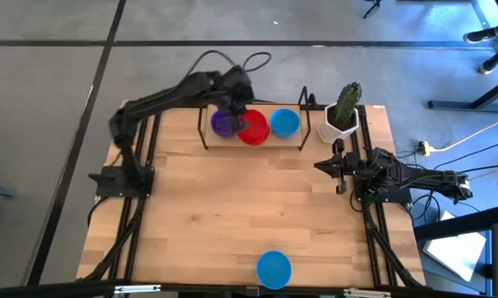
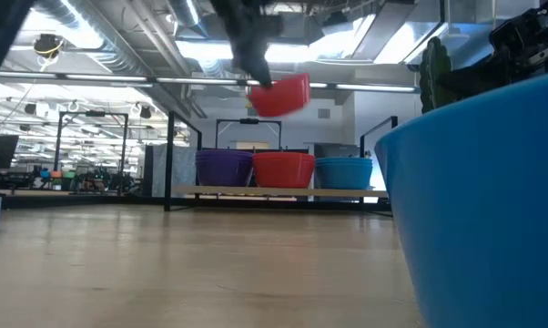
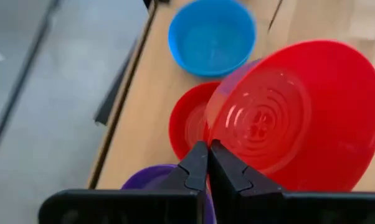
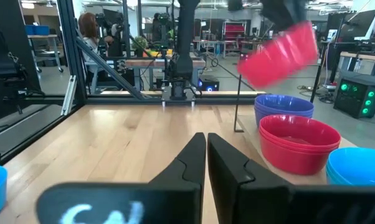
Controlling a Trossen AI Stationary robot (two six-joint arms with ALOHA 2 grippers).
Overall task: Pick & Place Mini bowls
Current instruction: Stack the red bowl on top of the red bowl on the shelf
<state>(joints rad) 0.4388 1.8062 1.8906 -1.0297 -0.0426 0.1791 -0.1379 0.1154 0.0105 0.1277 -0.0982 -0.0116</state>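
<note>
Left hand (image 3: pixel 208 163): fingers clamped on the rim of one small round red plastic bowl (image 3: pixel 299 118), held tilted in the air above the far row. Row on a rack at the wooden bench's (image 1: pixel 249 199) far edge: purple bowl stack (image 2: pixel 224 168), red bowl stack (image 2: pixel 284 169), light blue bowl stack (image 2: pixel 343 171). One light blue plastic bowl (image 1: pixel 274 269) at the near edge. Right hand (image 4: pixel 206 163): fingers together, idle at the right side beside the white potted cactus (image 1: pixel 343 112).

Lifted bowl (image 3: pixel 299 118): solid red, gripped by black left gripper (image 3: pixel 207 163) fingers. Stacks upper centre of high view: purple (image 1: pixel 223 123), red (image 1: pixel 253 129), light blue (image 1: pixel 284 122); lone light blue bowl (image 1: pixel 274 269) bottom centre. Table (image 1: pixel 232 199): light wood, plank pattern.
</note>
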